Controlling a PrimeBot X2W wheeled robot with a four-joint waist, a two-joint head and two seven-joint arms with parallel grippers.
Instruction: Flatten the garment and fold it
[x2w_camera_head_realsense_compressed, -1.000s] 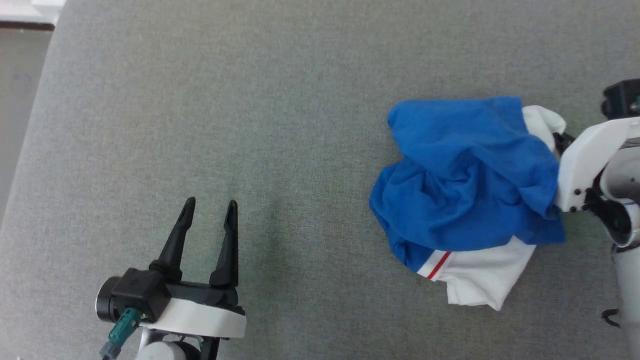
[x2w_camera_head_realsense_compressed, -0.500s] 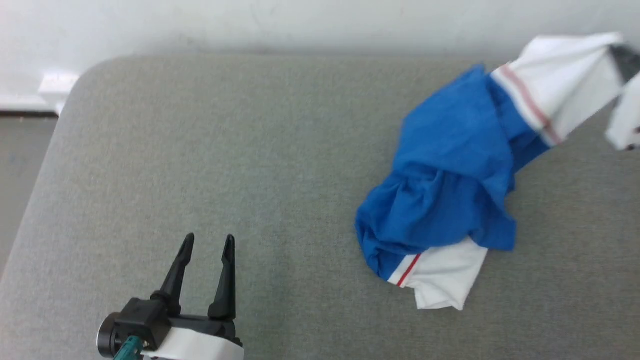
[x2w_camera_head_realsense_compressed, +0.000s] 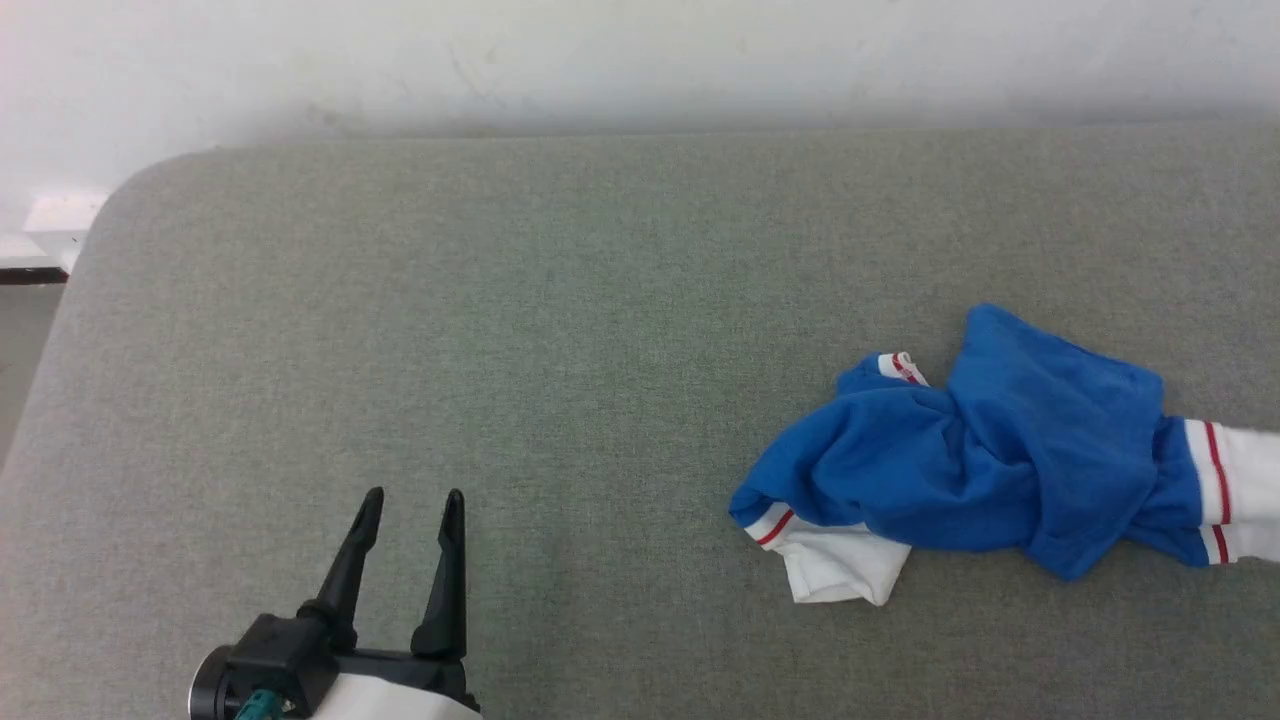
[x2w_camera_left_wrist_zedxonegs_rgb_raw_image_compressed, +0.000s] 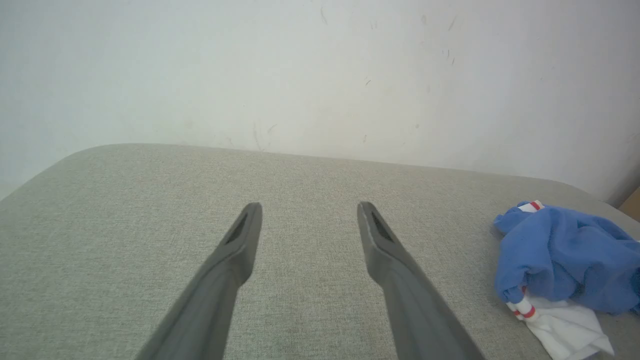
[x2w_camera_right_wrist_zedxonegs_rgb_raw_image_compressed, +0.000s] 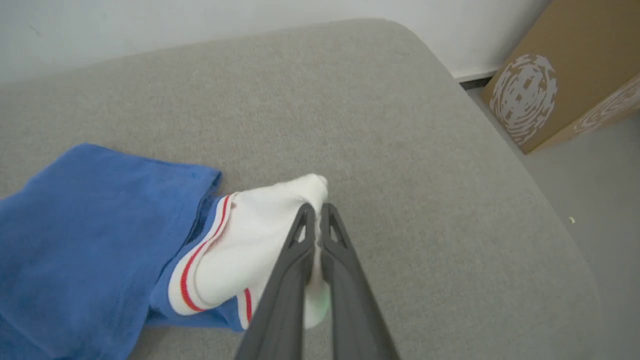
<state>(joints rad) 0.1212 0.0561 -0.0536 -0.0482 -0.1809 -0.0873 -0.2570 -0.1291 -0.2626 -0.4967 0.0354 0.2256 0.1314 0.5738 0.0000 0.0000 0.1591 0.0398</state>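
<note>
- The shirt (x2w_camera_head_realsense_compressed: 1000, 470) lies crumpled on the right half of the bench (x2w_camera_head_realsense_compressed: 500, 300). It is a blue bunch drawn out sideways toward the right edge of the head view.
- A loose sleeve (x2w_camera_head_realsense_compressed: 840, 565), white with red-and-white trim, lies flat on the bench at the bunch's near-left corner. A scrap of striped trim (x2w_camera_head_realsense_compressed: 903, 366) peeks out on the far side.
- The held sleeve (x2w_camera_right_wrist_zedxonegs_rgb_raw_image_compressed: 250, 240), also white with red stripes, stretches off to the right.
- The right tool (x2w_camera_right_wrist_zedxonegs_rgb_raw_image_compressed: 316, 212) is clenched on the end of that sleeve, its fingers pinched together with white cloth between them.
- At the grip the cloth seems raised a little off the bench, though the wrist view does not make this plain.
- The left tool (x2w_camera_head_realsense_compressed: 412, 497) sits over the bare near-left part of the bench, well apart from the shirt. Its fingers are spread with nothing between them.
- The bench is covered in grey cloth and has rounded corners. A white wall (x2w_camera_head_realsense_compressed: 600, 60) runs behind its far edge.
- Past the bench's right corner, a brown box (x2w_camera_right_wrist_zedxonegs_rgb_raw_image_compressed: 550, 85) with a pale printed pattern stands on the grey floor (x2w_camera_right_wrist_zedxonegs_rgb_raw_image_compressed: 605, 210).
</note>
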